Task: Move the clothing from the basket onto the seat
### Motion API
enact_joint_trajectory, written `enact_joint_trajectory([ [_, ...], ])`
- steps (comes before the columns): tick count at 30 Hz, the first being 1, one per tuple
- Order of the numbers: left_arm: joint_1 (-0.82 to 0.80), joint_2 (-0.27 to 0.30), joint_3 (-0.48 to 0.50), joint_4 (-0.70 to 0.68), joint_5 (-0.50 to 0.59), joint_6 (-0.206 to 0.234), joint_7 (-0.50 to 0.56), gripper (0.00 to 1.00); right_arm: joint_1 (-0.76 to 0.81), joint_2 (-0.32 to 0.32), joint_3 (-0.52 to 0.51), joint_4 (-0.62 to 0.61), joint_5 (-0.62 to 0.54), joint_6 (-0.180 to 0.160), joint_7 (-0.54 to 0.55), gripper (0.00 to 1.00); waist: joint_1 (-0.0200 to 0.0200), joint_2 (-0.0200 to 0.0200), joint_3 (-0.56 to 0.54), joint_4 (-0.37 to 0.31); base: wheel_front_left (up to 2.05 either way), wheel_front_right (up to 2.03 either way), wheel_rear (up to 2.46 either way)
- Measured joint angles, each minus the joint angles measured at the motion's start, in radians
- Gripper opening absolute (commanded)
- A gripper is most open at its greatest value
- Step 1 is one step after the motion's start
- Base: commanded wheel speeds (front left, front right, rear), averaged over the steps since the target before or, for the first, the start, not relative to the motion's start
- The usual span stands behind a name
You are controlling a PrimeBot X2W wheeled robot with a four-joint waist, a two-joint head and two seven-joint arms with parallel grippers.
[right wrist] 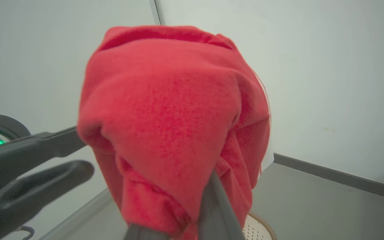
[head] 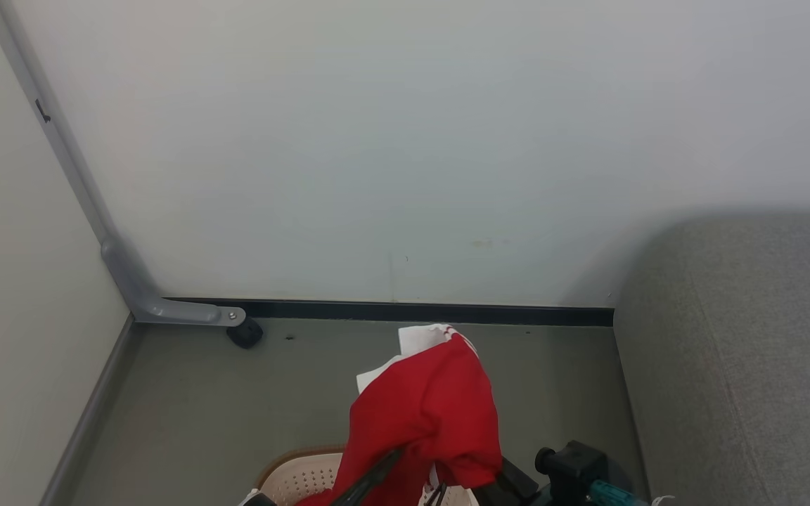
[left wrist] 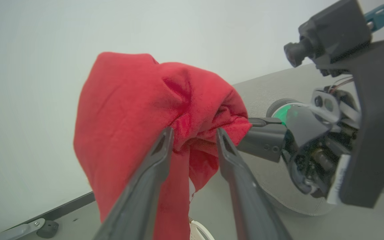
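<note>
The red clothing with white trim hangs bunched above the cream basket, whose brown rim peeks out at the bottom of the head view. My right gripper reaches in from the right and is shut on a fold of the clothing; the cloth drapes over its fingers. My left gripper stands open, its two fingers apart with a red fold between them. The left gripper's spread fingers also appear beside the clothing. The grey-green seat lies to the right.
A pale wall stands close behind, with a dark baseboard. A grey metal bracket with a black caster sits in the left corner. Grey floor separates the basket from wall and seat.
</note>
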Motion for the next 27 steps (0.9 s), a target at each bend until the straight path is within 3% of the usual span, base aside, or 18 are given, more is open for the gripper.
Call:
enact_joint_trajectory([
  [14,0.000,0.004,0.061,0.011,0.000,0.020,0.000,1.00,0.000,-0.001,-0.093,-0.017,-0.014,-0.008,0.000,0.00,0.0000,0.0000,-0.002,0.002,0.00,0.00,0.00],
  [27,0.018,0.028,0.252,0.053,-0.065,0.106,0.000,1.00,0.029,-0.034,-0.161,-0.083,-0.048,-0.012,0.000,0.00,0.0000,0.0000,-0.010,0.004,0.00,0.00,0.00],
])
